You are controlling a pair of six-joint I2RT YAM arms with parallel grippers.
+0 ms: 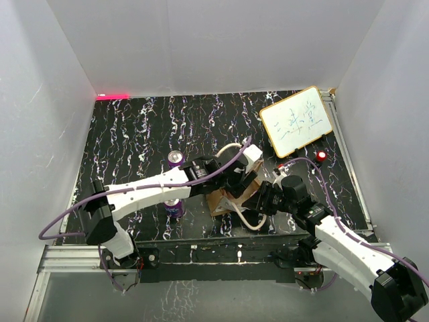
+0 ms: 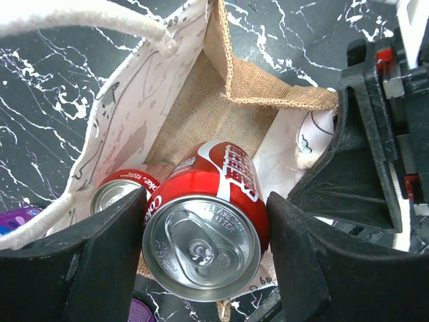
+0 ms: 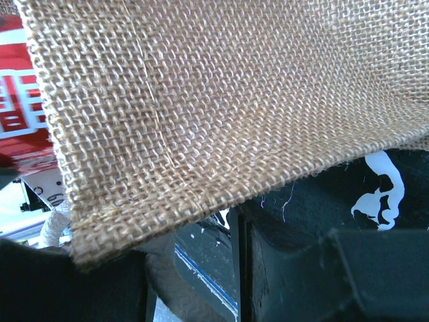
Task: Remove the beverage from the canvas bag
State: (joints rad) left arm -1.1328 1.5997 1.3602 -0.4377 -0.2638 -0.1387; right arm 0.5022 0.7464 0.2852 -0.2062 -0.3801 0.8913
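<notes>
Our left fingers [image 2: 87,268] clamp the red can [image 2: 201,228] at the mouth of the bag [image 2: 281,94], and as we cannot tell whether the right fingers [image 3: 335,275] pinch its wall, the bag may drag upward or tip when we lift.

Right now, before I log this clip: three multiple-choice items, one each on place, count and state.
1. Where is the white board? A) far right corner B) near left corner C) table centre
2. How many purple cans stand outside the canvas bag? A) none B) two C) four
3. The left gripper is: A) open, empty B) shut on a purple can C) shut on the red can
Key: 1 A, it lies far right; 2 B, both stand left of the bag; 3 C, its fingers press the can's sides.
</notes>
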